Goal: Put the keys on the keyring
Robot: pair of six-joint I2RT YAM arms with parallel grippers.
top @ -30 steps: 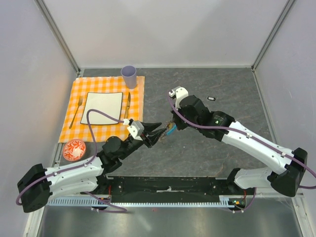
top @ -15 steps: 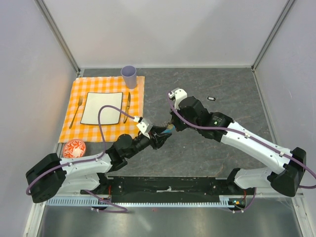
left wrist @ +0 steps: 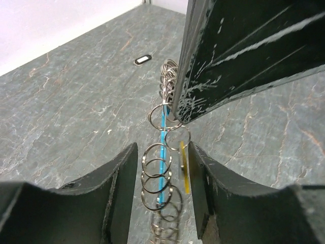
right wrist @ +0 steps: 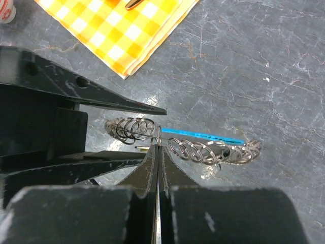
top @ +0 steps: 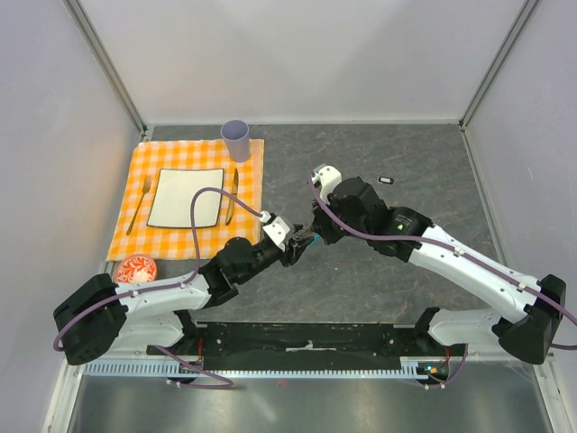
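Note:
The keyring [left wrist: 157, 170] is a chain of thin metal rings with a blue section [left wrist: 163, 129]. It is held well above the grey table at the centre [top: 309, 236]. My right gripper [right wrist: 158, 148] is shut on one ring of it [right wrist: 203, 150]; its dark fingers [left wrist: 228, 61] show in the left wrist view. My left gripper [left wrist: 161, 155] is open, one jaw on each side of the chain's lower end without pinching it. A yellow-orange key [left wrist: 185, 170] hangs beside the rings, near the right jaw. A black key with a white centre [top: 386, 179] lies on the table behind, also in the left wrist view [left wrist: 143, 60].
An orange checked placemat [top: 135, 212] at the back left carries a white plate [top: 185, 198], a fork [top: 139, 207] and a knife [top: 233, 194]. A purple cup [top: 235, 140] stands at its far corner. A red patterned bowl [top: 135, 271] sits at the left front.
My left arm has reached forward and to the right, bringing its open jaws around the chain. My right gripper has stayed shut on the keyring, shifting only slightly.

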